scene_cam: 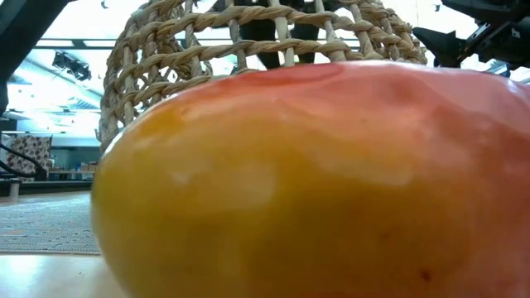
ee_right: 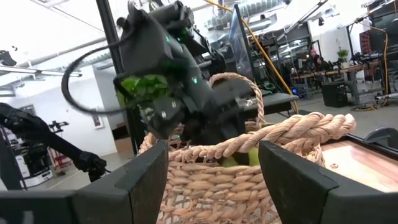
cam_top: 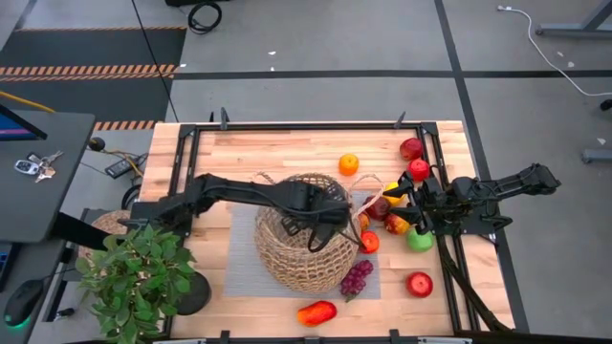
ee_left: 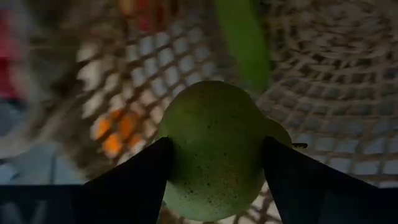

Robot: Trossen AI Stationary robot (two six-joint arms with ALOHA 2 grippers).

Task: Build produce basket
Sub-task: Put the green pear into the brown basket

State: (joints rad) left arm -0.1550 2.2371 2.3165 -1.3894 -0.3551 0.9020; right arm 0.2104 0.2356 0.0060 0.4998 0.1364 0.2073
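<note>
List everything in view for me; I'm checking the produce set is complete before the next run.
basket: one, tan wicker, table centre on a grey mat
green fruit: one, held inside the basket
orange: one, behind the basket
red apples: three, right side
green apple: one, right side
grapes: one purple bunch, beside the basket
mango: one, red-orange, front edge
mixed fruit pile: red and yellow, count unclear
plant: one, green, front left
keys: one set, side desk
left gripper: shut on the green fruit
right gripper: beside the basket rim

The tan wicker basket (cam_top: 304,232) stands at frame center; the produce (cam_top: 406,205) lies scattered to its right and below.
</note>
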